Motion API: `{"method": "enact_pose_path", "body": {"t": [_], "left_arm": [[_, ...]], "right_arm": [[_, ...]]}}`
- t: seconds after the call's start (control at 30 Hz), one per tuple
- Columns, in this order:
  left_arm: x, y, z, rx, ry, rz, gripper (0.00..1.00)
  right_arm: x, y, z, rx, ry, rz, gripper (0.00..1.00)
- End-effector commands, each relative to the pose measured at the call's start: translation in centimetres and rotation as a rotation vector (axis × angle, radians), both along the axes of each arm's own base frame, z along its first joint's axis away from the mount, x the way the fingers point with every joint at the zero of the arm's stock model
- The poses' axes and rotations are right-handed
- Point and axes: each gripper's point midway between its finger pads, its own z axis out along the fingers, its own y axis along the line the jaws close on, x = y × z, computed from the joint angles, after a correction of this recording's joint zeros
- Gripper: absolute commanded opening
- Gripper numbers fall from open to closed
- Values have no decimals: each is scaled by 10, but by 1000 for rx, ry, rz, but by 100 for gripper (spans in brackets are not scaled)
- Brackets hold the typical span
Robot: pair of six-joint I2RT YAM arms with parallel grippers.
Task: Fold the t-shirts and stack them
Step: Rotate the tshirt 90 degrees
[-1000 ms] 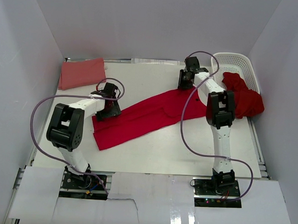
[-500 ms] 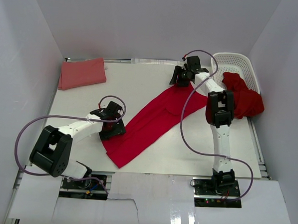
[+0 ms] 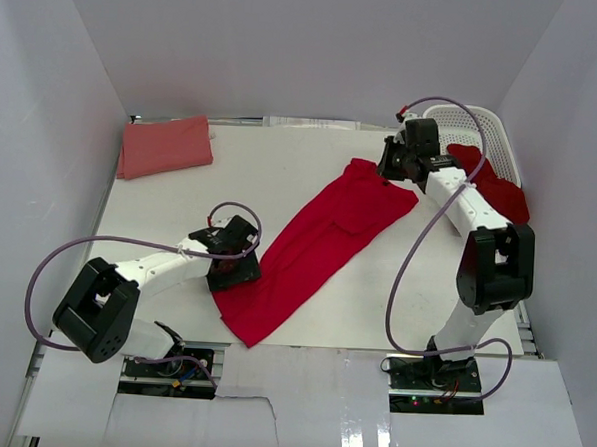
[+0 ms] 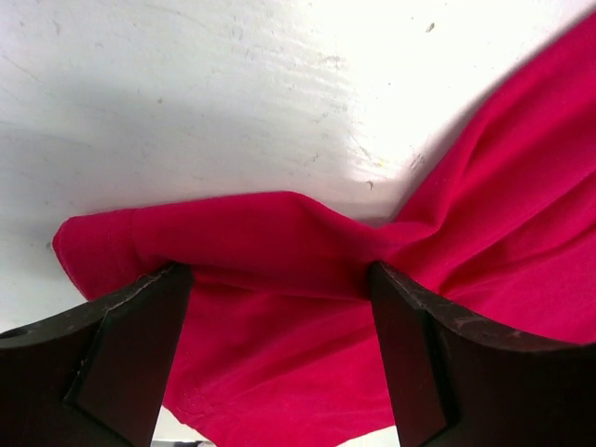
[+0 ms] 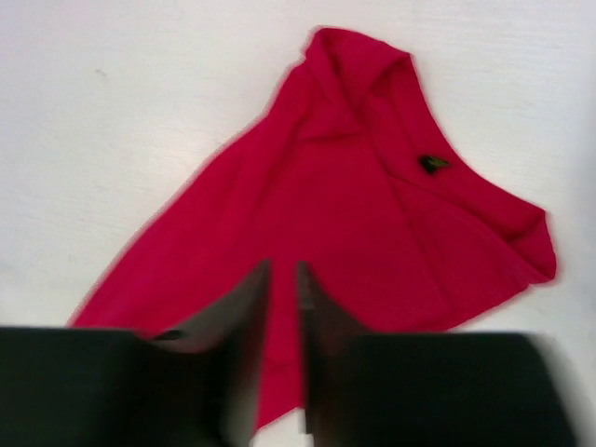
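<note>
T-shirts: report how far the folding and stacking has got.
Done: one pink shirt lies folded at the far left. In hand: a red shirt lies stretched out mid-table, left hand open at its near end, right hand near-shut above its far end. Left: more red cloth in the basket.

I am logging the spread t-shirt [image 3: 317, 247] as plain crimson throughout; the folded t-shirt [image 3: 165, 146] is reading salmon-pink. Heaped t-shirts [image 3: 502, 199] are showing crimson, basket [image 3: 472, 120] white lattice, table [image 3: 281, 173] white, my left gripper [image 4: 275, 270] black.
</note>
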Motion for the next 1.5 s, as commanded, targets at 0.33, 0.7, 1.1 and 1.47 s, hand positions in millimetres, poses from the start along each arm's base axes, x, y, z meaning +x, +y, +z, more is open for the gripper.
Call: {"method": "enact_pose_path", "body": {"t": [0.33, 0.7, 1.1, 1.47], "left_arm": [[-38, -14, -8, 11, 144, 25, 88], [-54, -27, -8, -7, 168, -1, 89], [-69, -55, -9, -35, 222, -57, 90], [-88, -137, 12, -145, 252, -188, 90]], "right_arm": [[-32, -53, -103, -244, 298, -189, 8], [-13, -47, -146, -254, 380, -188, 8], [55, 10, -185, -71, 433, -71, 8], [102, 45, -166, 178, 371, 1, 8]]}}
